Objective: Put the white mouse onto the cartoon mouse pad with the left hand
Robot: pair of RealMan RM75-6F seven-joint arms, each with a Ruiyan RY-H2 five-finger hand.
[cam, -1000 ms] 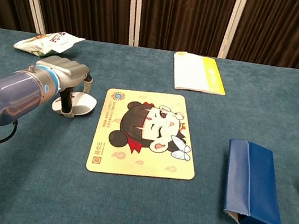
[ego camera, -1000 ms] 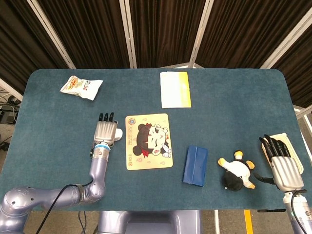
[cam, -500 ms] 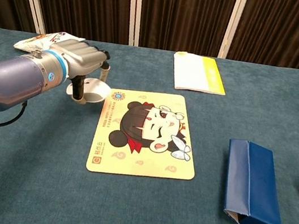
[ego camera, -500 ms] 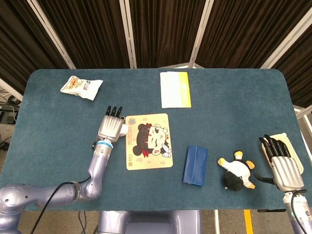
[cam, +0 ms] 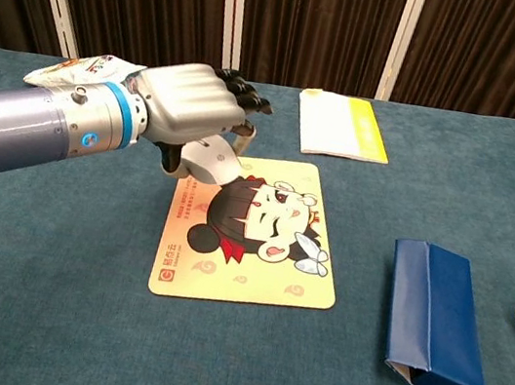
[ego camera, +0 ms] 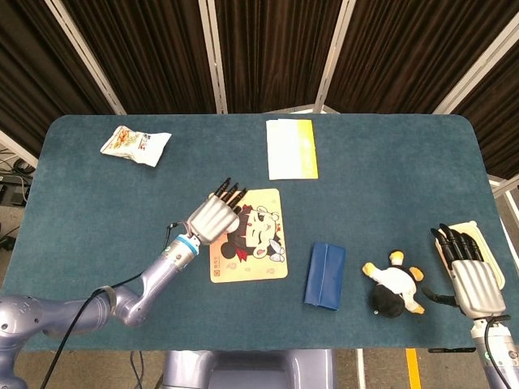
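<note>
My left hand (ego camera: 214,217) (cam: 192,112) holds the white mouse (cam: 207,160) from above, lifted over the far-left part of the cartoon mouse pad (ego camera: 258,253) (cam: 257,252). In the head view the hand hides the mouse. The pad is yellow with a cartoon girl's face and lies flat at the table's middle. At the table's right edge my right hand (ego camera: 472,271) lies with fingers straight and nothing in it.
A blue folded pouch (ego camera: 324,275) (cam: 436,319) lies right of the pad, with a black-and-white plush toy (ego camera: 394,288) to the right of it. A white and yellow booklet (ego camera: 291,148) (cam: 342,126) sits behind the pad. A snack bag (ego camera: 135,144) (cam: 84,71) lies at the far left.
My left hand has lifted the white mouse off the table left of the pad and carried it right, over the pad's left part. The right hand has not moved.
</note>
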